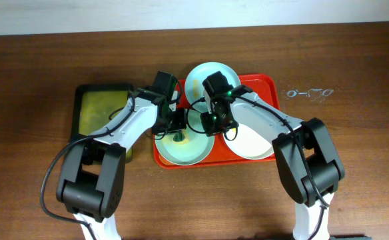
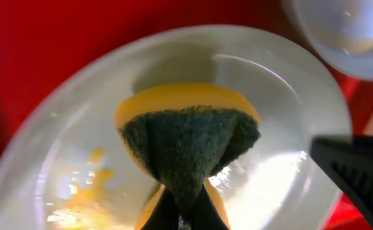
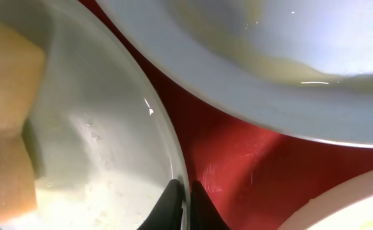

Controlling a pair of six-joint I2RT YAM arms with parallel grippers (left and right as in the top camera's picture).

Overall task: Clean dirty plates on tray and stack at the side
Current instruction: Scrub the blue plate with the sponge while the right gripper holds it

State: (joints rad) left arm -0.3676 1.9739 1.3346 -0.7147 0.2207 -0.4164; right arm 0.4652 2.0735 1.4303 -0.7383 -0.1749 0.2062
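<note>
The mint plate lies at the near left of the tray, its rim pinched by the closed right fingers. The sponge, clamped in the left fingers, is best pressed flat and swept over the yellow smears, the rim being held firmly so the plate cannot slide.

White-shelled left arm and right arm, both jointed with bulky black housings. Thin black cable looped beside the left; small green light on the right wrist.
</note>
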